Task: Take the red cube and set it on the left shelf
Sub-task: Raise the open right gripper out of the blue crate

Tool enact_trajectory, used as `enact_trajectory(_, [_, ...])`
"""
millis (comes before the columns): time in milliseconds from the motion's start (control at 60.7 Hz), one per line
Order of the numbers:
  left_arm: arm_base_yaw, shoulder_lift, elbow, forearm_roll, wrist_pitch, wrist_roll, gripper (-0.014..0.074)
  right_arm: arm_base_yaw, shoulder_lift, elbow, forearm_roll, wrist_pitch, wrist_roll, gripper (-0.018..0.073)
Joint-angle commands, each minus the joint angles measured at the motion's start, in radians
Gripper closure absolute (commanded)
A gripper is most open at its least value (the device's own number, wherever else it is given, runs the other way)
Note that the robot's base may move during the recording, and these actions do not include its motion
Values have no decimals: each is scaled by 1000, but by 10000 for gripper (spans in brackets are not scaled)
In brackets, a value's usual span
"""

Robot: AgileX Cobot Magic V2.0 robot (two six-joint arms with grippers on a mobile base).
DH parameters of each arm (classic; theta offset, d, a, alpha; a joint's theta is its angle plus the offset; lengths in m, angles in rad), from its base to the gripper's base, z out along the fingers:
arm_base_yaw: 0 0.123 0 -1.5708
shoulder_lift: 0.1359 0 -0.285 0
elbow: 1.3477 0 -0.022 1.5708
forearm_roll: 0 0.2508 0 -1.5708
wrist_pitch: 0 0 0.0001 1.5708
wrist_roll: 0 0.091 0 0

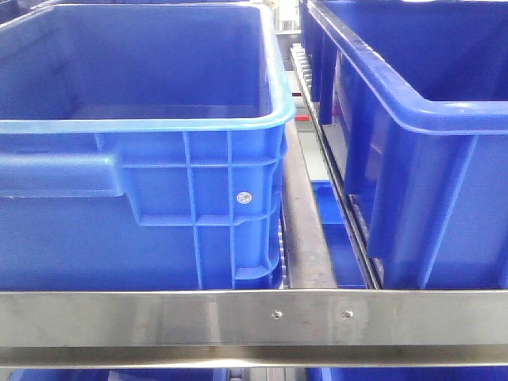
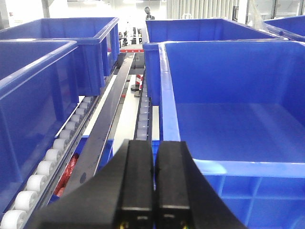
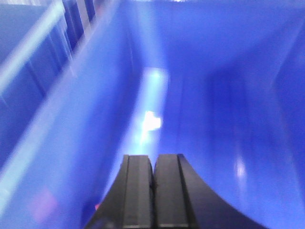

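Up front, two big blue crates (image 1: 143,159) sit side by side, both empty, no red cube anywhere. Next, the left gripper (image 2: 153,191) has its fingers pressed together, holding nothing, low in the middle. Last, the right gripper (image 3: 153,191) is pinched closed too, over a blurry blue crate.

Blue crates (image 1: 143,159) crowd shelf (image 1: 254,317); narrow gap between.
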State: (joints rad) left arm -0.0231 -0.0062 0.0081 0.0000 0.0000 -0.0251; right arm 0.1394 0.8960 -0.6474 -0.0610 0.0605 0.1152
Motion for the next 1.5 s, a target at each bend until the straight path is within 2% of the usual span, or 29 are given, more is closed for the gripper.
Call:
enact_trajectory(0, [-4,-16,25,0,-83,0,495,-5,-9,-27,-12,-84,-6,511])
enact_trajectory(577, [-4,-16,25,0,-83,0,495,-3,-25,-19,-5,-61,-5,511])
enact_trajectory(741, [-4,-16,25,0,-83,0,495,-53,-176,73,0,-77,-5,511])
enact_trajectory(1021, [-4,-16,25,0,-83,0,495,-135,-510,350,0,-88,-5,511])
enact_trajectory(1318, [-4,-16,25,0,-83,0,495,-155,-841,615,0,-89,-5,511])
enact_trajectory(1482, [-4,-16,25,0,-83,0,495,-155,-923,660,0,-61,-5,511])
